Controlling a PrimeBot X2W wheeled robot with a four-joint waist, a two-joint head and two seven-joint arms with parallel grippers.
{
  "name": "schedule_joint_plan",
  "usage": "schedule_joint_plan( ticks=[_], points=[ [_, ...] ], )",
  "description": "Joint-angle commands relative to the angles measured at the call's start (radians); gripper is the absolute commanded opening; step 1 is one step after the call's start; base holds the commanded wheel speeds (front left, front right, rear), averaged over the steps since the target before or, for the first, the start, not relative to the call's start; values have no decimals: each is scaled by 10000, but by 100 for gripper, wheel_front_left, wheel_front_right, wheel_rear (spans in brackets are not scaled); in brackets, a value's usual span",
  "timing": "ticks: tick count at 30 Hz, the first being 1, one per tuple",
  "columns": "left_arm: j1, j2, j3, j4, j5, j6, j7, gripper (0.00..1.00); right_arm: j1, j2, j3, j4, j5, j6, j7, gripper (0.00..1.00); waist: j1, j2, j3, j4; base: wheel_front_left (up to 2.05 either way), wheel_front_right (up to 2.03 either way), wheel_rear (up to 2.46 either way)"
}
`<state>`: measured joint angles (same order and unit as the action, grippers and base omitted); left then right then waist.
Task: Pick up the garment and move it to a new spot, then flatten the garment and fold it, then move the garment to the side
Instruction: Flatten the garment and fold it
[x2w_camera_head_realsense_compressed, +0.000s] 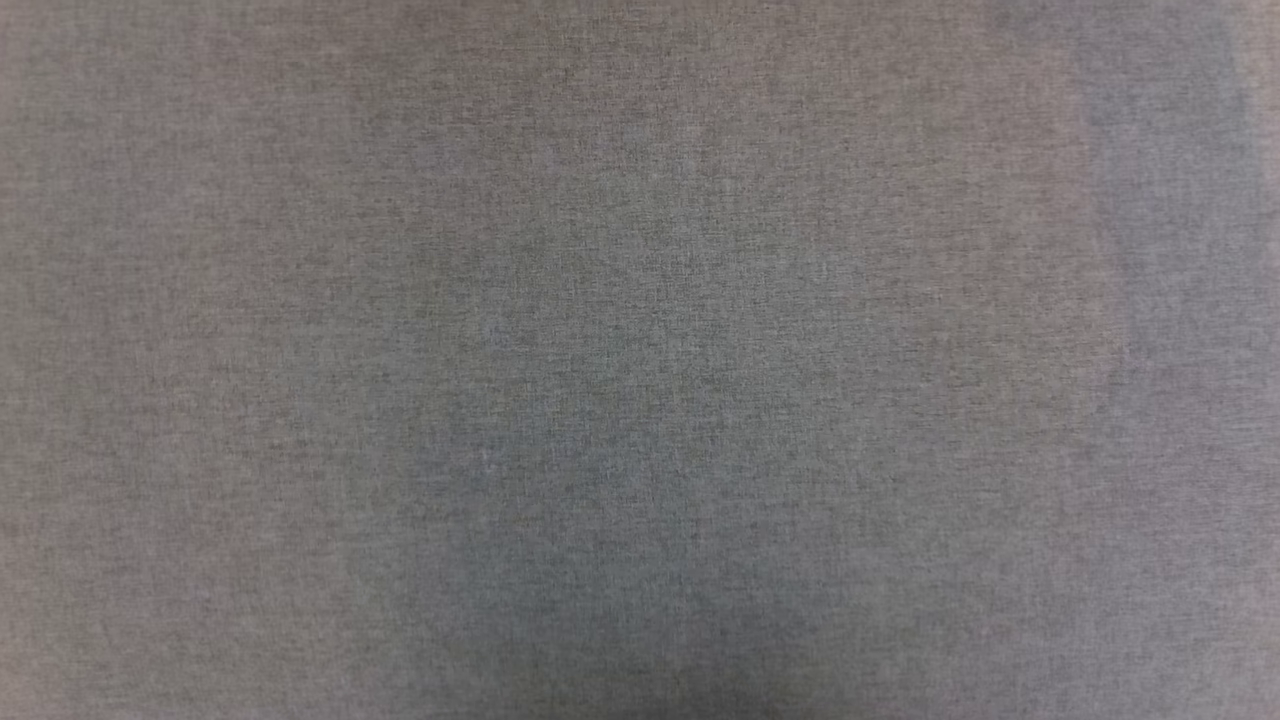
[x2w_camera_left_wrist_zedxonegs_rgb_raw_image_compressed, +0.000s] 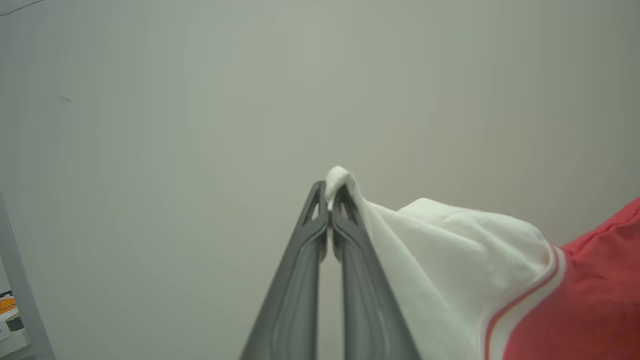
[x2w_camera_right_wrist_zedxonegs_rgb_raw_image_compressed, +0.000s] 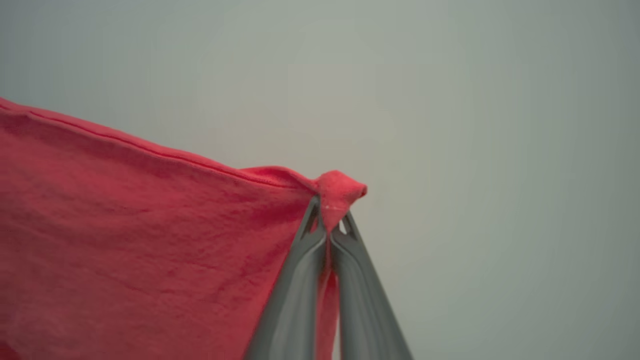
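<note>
1. Closest to the lens in the left wrist view, the left gripper (x2w_camera_left_wrist_zedxonegs_rgb_raw_image_compressed: 330, 200) has its two dark fingers pressed together at the tips, with no gap, and they pinch a small fold of white cloth.
2. This cloth is the end of the white sleeve (x2w_camera_left_wrist_zedxonegs_rgb_raw_image_compressed: 450, 250) of the garment (x2w_camera_left_wrist_zedxonegs_rgb_raw_image_compressed: 600, 280). A little knob of it stands out beyond the fingertips.
3. From the pinch the sleeve falls to the right in that view, over one finger. It ends in a striped trim (x2w_camera_left_wrist_zedxonegs_rgb_raw_image_compressed: 525, 295) of red and white, and after it the red body begins.
4. In the right wrist view the right gripper (x2w_camera_right_wrist_zedxonegs_rgb_raw_image_compressed: 331, 222) is closed in the same way, tips together, on a red corner (x2w_camera_right_wrist_zedxonegs_rgb_raw_image_compressed: 341, 191) of the garment, which bunches just above the tips.
5. From this corner the red cloth spreads to the left in that view, lightly wrinkled, with a stitched edge along its top.
6. The garment is therefore held up by both grippers, one at the sleeve and one at the red corner, with a pale wall (x2w_camera_left_wrist_zedxonegs_rgb_raw_image_compressed: 200, 100) behind it.
7. The head view looks down on a grey woven surface (x2w_camera_head_realsense_compressed: 640, 360) with a soft shadow in the middle.
8. At the lower left edge of the left wrist view there is a grey upright strip (x2w_camera_left_wrist_zedxonegs_rgb_raw_image_compressed: 20, 280) and some small orange and white things (x2w_camera_left_wrist_zedxonegs_rgb_raw_image_compressed: 7, 315). They are blurred, perhaps boxes.
</note>
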<state>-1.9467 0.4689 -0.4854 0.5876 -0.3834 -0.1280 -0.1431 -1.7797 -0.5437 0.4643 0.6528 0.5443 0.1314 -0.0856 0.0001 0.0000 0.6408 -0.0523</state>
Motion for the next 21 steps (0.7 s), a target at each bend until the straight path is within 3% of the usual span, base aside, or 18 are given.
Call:
schedule_joint_plan(
  ticks=[1,7,13,21],
  points=[
    [274,45,-33,138,-192,-23,-173,0,162,57,186,162,151,-7,-173,0,-1,0,74,34,0,0,0],
    [1702,97,-156,588,-535,-25,-859,0,1345,264,1288,828,770,-7,-899,0,-1,0,-235,129,0,0,0],
    [3944,232,-116,169,-811,62,-1126,0,2882,141,2281,714,1516,-7,-1400,0,-1,0,-956,307,0,0,0],
    [8311,579,212,-2017,-1121,851,-1182,0,5472,-389,3300,8,2314,-7,-1673,0,-1,0,-2192,490,0,0,0]
  ],
)
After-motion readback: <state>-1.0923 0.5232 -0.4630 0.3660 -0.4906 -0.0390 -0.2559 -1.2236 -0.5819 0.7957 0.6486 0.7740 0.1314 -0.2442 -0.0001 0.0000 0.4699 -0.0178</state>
